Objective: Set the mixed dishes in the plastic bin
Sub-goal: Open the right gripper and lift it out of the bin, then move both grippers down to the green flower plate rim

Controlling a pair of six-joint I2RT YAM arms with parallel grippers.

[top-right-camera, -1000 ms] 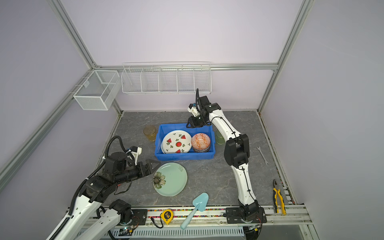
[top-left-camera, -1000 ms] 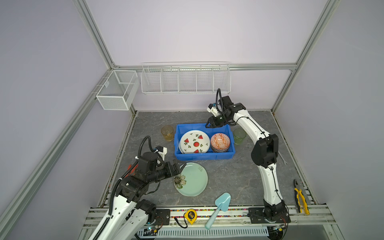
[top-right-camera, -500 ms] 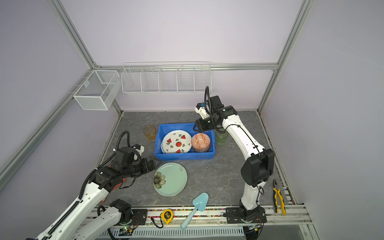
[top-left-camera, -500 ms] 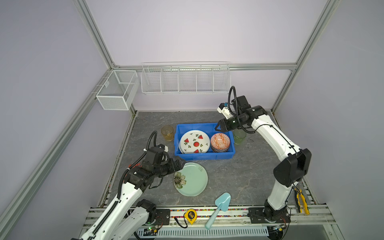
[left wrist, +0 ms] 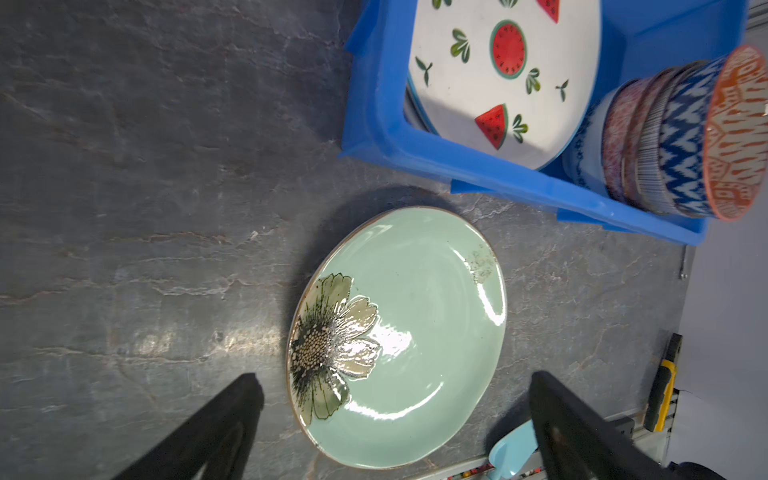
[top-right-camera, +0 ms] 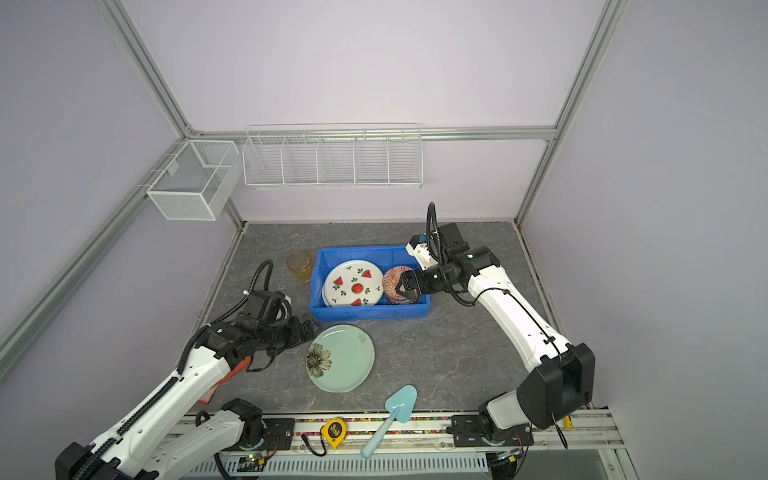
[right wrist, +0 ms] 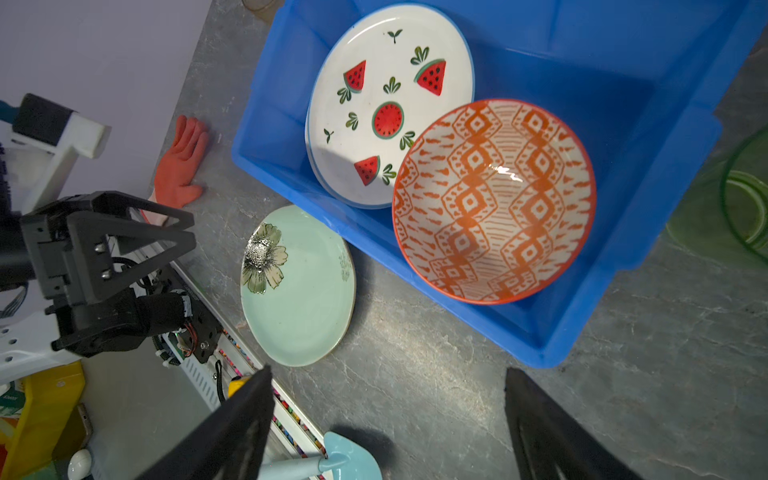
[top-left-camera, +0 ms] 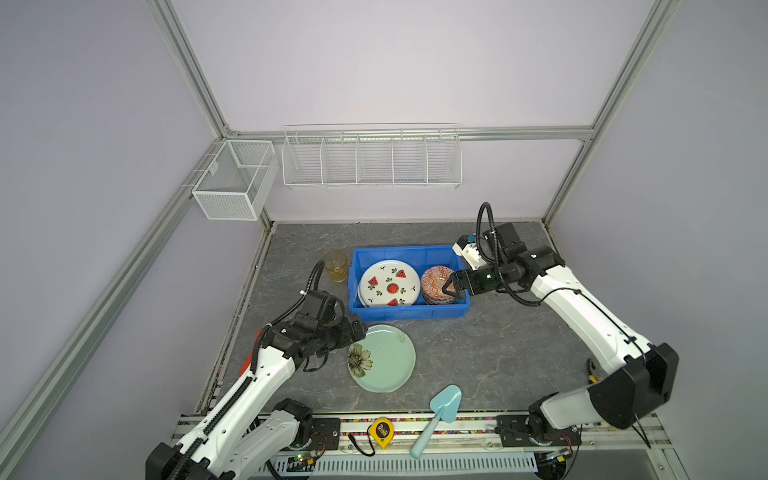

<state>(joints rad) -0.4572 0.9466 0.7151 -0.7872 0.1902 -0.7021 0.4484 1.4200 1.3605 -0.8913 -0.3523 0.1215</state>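
Note:
The blue plastic bin [top-left-camera: 409, 312] [top-right-camera: 370, 312] holds a white watermelon plate [top-left-camera: 389, 284] [right wrist: 388, 104] and a stack of patterned bowls with an orange one on top [top-left-camera: 433, 281] [right wrist: 492, 199] [left wrist: 673, 137]. My right gripper [top-left-camera: 451, 287] [right wrist: 388, 371] hovers open and empty at the bin's right end, beside the bowls. A mint green flower plate [top-left-camera: 382, 358] [left wrist: 411, 340] lies on the table in front of the bin. At its left rim my left gripper [top-left-camera: 359, 330] [left wrist: 395, 376] is open and empty. An amber cup [top-left-camera: 336, 266] stands left of the bin. A green cup [right wrist: 706, 220] stands just right of it, hidden in both top views.
A light-teal scoop [top-left-camera: 440, 409] and a yellow tape measure [top-left-camera: 381, 432] lie at the front edge. An orange-red glove [right wrist: 183, 166] lies by the left wall. White wire baskets [top-left-camera: 370, 156] [top-left-camera: 232, 178] hang on the back and left walls.
My right arm swung from behind the bin round to its right end, and its jaws opened wider. My left gripper lowered at the mint plate's rim.

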